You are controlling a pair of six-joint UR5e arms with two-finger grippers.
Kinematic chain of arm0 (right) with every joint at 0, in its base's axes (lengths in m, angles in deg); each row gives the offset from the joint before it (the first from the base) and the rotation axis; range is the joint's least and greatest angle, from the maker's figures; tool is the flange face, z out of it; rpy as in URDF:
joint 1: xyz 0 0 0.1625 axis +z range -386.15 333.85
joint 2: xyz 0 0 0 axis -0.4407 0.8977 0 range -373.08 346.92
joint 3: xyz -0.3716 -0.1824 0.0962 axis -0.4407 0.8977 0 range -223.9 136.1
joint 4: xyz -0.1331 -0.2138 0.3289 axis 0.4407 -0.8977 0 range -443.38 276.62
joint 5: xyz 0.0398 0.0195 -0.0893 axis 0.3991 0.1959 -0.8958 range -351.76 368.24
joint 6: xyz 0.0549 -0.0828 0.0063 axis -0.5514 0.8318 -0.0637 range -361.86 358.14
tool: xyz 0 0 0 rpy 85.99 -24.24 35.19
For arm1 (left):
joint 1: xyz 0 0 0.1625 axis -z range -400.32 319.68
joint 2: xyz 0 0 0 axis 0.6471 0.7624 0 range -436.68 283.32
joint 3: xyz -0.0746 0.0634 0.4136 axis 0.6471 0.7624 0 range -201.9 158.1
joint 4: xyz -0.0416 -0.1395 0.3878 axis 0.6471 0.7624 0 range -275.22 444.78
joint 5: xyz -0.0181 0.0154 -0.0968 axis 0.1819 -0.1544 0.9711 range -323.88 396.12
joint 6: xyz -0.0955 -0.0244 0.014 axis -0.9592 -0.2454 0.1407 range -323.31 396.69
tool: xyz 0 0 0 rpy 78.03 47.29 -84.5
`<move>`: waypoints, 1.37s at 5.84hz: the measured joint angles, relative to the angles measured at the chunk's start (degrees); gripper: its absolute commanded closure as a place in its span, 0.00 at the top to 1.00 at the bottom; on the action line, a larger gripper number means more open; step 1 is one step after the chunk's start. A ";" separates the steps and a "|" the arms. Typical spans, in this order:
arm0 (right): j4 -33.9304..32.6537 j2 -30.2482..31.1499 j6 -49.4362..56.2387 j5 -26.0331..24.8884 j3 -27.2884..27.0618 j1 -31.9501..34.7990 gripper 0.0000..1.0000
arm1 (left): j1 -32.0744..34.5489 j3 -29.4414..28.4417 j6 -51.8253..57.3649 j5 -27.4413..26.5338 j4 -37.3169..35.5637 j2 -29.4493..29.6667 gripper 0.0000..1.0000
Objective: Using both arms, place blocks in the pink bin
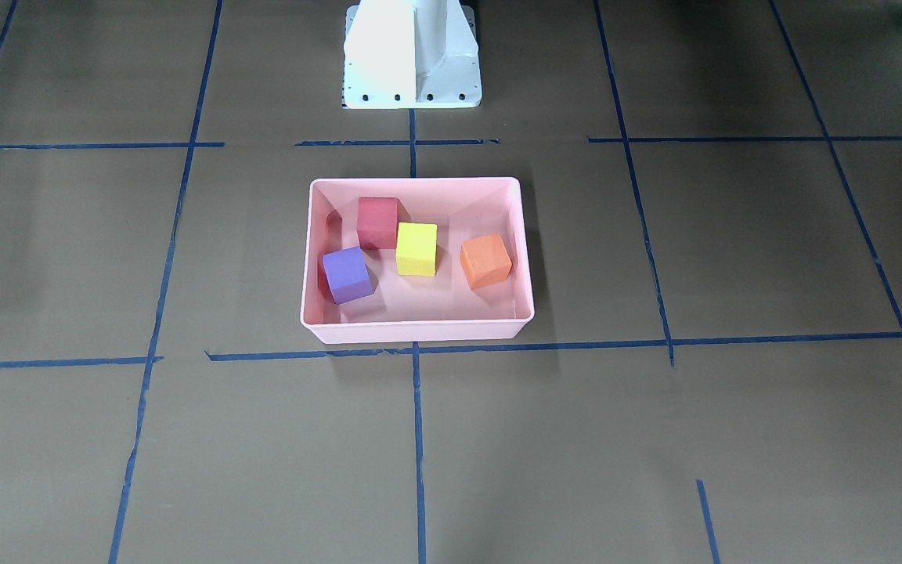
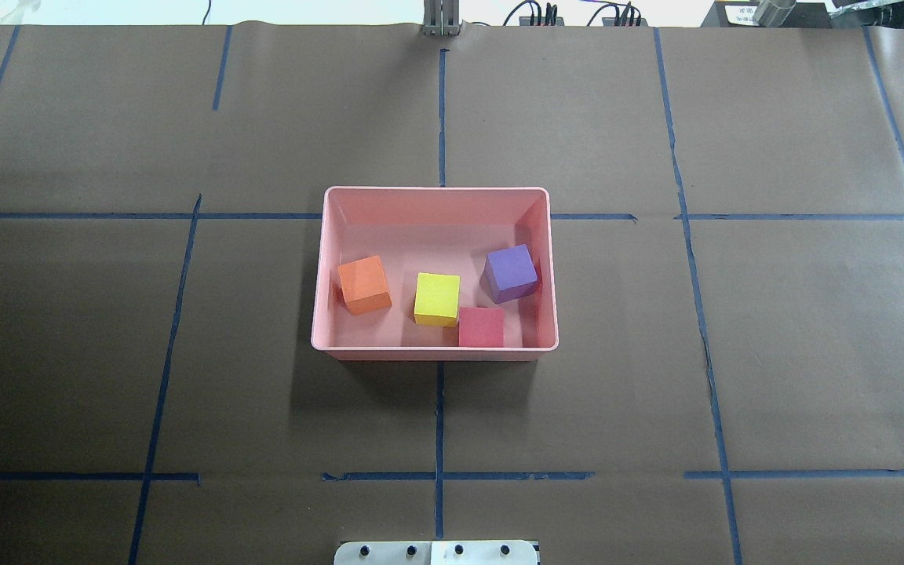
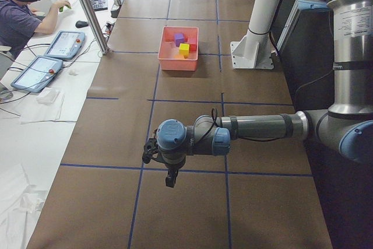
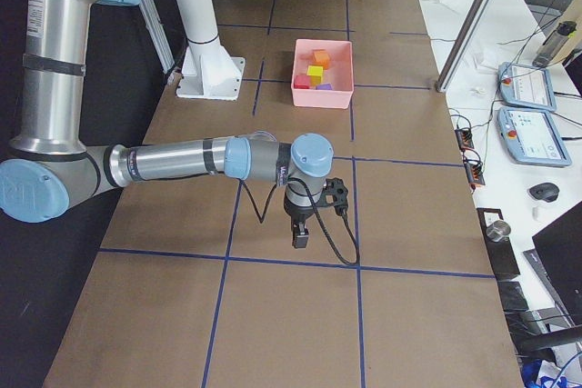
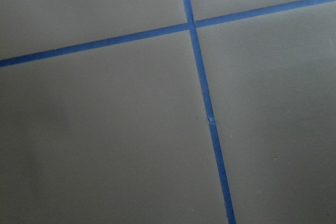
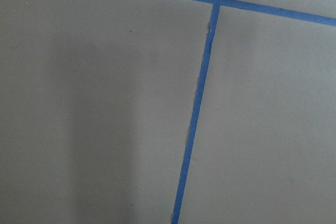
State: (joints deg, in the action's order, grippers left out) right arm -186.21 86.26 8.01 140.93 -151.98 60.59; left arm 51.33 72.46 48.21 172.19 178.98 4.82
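The pink bin sits mid-table, and all four blocks lie inside it: orange, yellow, red and purple. The front-facing view shows the same bin with purple, red, yellow and orange. My left gripper hangs over the table far from the bin, seen only in the left side view. My right gripper does the same in the right side view. I cannot tell whether either is open or shut.
The white pedestal base stands just behind the bin. Blue tape lines cross the brown paper table. A person sits at a side desk with tablets. Both wrist views show only paper and tape.
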 measured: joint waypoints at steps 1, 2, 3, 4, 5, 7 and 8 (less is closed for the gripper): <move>0.00 -0.03 -0.02 0.02 0.04 0.01 1.00 | 0.34 0.35 -0.08 -0.33 0.02 -0.90 1.00; 0.00 -0.01 -0.03 0.03 0.09 0.01 1.00 | 0.45 0.62 -0.01 -0.63 0.14 -1.86 1.00; 0.00 0.03 -0.03 0.03 0.13 0.01 1.00 | 0.46 0.76 0.05 -0.73 0.18 -2.29 1.00; 0.00 0.05 -0.01 0.03 0.26 0.01 1.00 | 0.46 0.86 0.07 -0.73 0.19 -2.36 1.00; 0.00 0.03 0.03 0.03 0.42 0.01 1.00 | 0.46 0.93 0.08 -0.72 0.20 -2.37 1.00; 0.00 0.03 0.06 0.03 0.54 0.01 1.00 | 0.46 0.99 0.11 -0.72 0.20 -2.31 1.00; 0.00 0.05 0.06 0.03 0.60 0.01 1.00 | 0.46 1.00 0.15 -0.72 0.20 -2.31 1.00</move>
